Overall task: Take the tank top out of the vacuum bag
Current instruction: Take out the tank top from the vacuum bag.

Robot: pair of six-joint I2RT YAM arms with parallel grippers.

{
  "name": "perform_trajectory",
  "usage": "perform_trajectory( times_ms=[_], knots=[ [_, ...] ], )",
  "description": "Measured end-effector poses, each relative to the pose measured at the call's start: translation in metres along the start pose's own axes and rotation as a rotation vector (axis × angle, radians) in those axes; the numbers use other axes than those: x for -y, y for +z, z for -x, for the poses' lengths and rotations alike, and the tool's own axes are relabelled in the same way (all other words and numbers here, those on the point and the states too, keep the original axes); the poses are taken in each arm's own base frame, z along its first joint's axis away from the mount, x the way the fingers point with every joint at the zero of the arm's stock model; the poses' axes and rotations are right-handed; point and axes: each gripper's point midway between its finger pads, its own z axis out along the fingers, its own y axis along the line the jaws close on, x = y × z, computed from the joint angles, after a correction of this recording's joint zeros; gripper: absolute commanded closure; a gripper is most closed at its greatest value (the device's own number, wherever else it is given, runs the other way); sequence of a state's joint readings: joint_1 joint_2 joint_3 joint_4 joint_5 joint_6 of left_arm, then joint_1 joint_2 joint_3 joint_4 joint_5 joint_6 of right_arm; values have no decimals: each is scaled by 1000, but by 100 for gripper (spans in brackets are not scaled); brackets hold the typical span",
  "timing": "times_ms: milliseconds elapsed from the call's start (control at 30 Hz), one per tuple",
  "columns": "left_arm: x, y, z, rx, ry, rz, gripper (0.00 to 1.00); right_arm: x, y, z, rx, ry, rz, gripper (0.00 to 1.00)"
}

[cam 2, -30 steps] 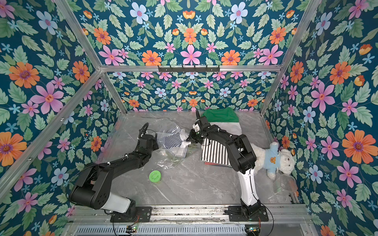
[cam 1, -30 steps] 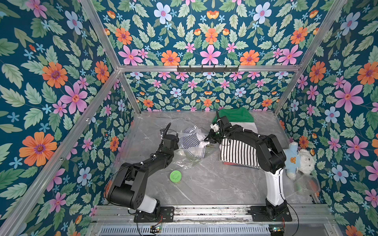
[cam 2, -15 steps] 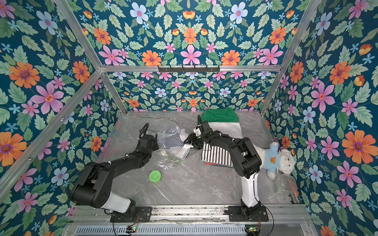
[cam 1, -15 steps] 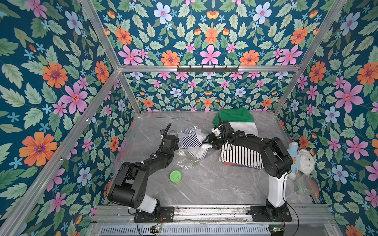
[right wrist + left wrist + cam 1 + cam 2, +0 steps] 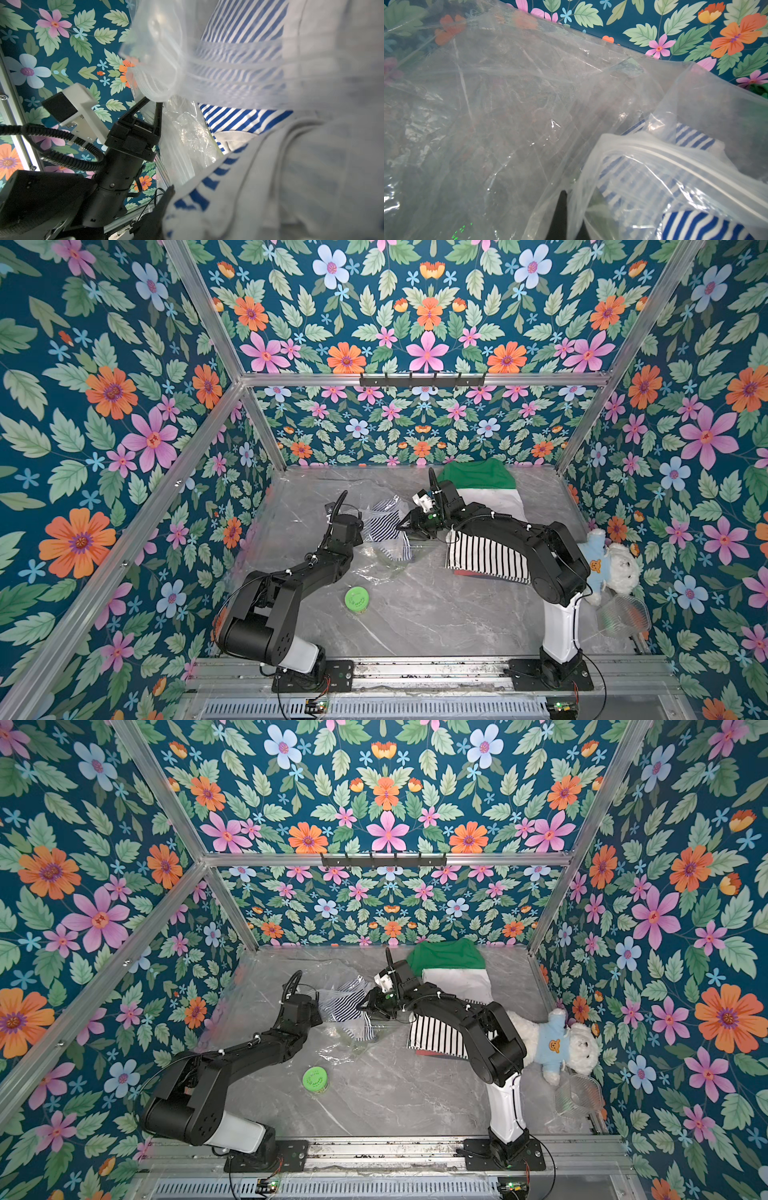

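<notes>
Plastic vacuum bag (image 5: 386, 566) around blue-striped tank top (image 5: 380, 524); face emblem (image 5: 552, 1046) on teddy (image 5: 579, 1048)

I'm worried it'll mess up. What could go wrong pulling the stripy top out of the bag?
The left gripper pinches only a thin edge of the slippery vacuum bag, so it may slip free. The tank top lies partly under the bag's zip strip; it could snag there and drag the bag along when the right gripper pulls.

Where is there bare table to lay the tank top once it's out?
Free: the front of the table, between the green lid and the right arm's base. Crowded: the middle, under the vacuum bag, and back right, with folded clothes.
</notes>
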State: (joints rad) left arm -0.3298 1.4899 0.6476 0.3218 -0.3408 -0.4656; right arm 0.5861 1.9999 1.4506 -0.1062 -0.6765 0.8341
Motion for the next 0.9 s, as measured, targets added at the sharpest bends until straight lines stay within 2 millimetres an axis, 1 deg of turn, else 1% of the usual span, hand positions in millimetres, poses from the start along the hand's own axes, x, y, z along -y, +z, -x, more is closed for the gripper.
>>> perform_trajectory(
  times_ms=[67, 200, 300, 400, 433, 533, 667, 700, 733, 900],
  knots=[
    [0, 0, 0, 0, 0, 0, 100, 6, 1, 2, 5, 9, -15, 43],
    [0, 0, 0, 1, 0, 0, 100, 32, 7, 3, 13, 44, -86, 32],
    [0, 0, 0, 1, 0, 0, 100, 45, 12, 2, 10, 54, -120, 27],
    [0, 0, 0, 1, 0, 0, 100, 53, 18, 3, 3, 61, -135, 27],
    [0, 0, 0, 1, 0, 0, 100, 56, 20, 3, 1, 64, -138, 30],
    [0, 0, 0, 1, 0, 0, 100, 59, 24, 3, -8, 70, -138, 47],
    [0, 1, -1, -2, 1, 1, 100, 49, 23, 7, -2, 54, -116, 90],
    [0, 1, -1, -3, 2, 1, 100, 45, 21, 7, 1, 49, -111, 97],
    [0, 1, -1, -3, 2, 1, 100, 41, 18, 8, 7, 43, -106, 100],
    [0, 1, -1, -3, 2, 1, 100, 12, -1, 18, 66, -1, -31, 100]
  ],
)
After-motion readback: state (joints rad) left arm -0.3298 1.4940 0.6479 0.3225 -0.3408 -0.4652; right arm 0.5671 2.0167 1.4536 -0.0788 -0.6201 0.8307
